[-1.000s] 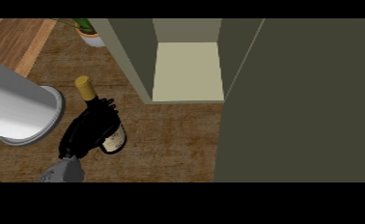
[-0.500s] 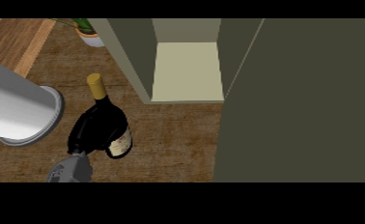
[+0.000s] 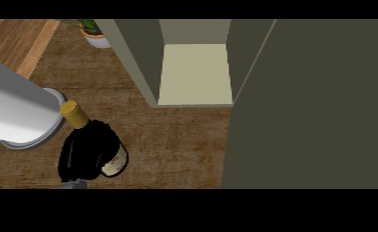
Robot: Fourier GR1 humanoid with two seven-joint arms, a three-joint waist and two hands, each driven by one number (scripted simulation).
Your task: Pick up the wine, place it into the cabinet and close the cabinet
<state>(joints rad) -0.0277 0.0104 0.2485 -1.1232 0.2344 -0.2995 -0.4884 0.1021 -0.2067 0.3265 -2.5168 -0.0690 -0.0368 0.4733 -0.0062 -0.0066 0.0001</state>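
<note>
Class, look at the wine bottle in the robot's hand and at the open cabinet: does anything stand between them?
Nothing visible does. The left hand is curled round the wine bottle, and only bare counter lies between it and the open cabinet's shelf.

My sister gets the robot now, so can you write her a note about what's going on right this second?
Left hand: curled round the wine bottle, at the view's lower left; only the yellow-capped neck and part of the label show.
Right hand: not in view.
Cabinet: open, its shelf bare, standing up and to the right of the bottle; its door swung wide on the right.
Done: wine grasped.
Left: carry it to the shelf, set it in, let go, close the door.
</note>
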